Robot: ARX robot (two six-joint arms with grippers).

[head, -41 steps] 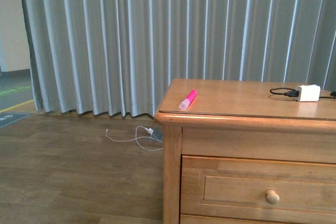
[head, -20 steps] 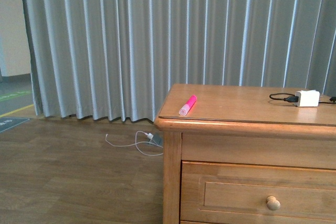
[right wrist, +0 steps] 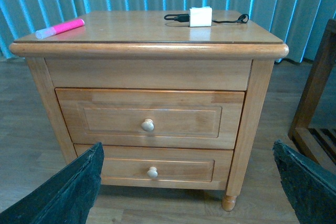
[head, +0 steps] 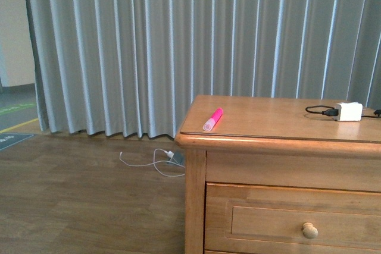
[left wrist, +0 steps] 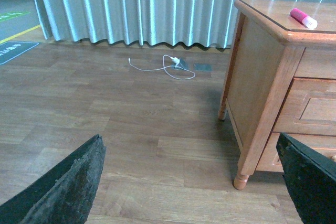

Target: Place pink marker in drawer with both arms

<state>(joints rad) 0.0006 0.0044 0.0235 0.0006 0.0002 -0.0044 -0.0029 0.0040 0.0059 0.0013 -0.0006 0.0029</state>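
Scene sits slightly lower in the front view than a second ago; pink marker (head: 212, 119) unmoved on the tabletop (head: 280, 120), near its front left corner (pale end toward the edge). Below it, drawer (head: 268, 221) shut. Fingers wide apart, empty: left hand (left wrist: 189, 148), right hand (right wrist: 187, 148).

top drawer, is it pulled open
No, the top drawer sits shut and flush in the nightstand, with the pink marker lying on top.

cabinet (right wrist: 157, 74): honey-brown wood, varnished; top smooth with a soft sheen. drawer (right wrist: 105, 121): same wood, grain visible. knob (right wrist: 147, 125): pale wood, smooth. marker (head: 213, 118): smooth pink plastic, paler end. charger (right wrist: 200, 17): smooth white plastic. curtain (head: 149, 46): grey cloth, matt. floor (left wrist: 105, 108): wood-look planks, matt. left pads (left wrist: 68, 187), right pads (right wrist: 63, 187): black, rough, matt.
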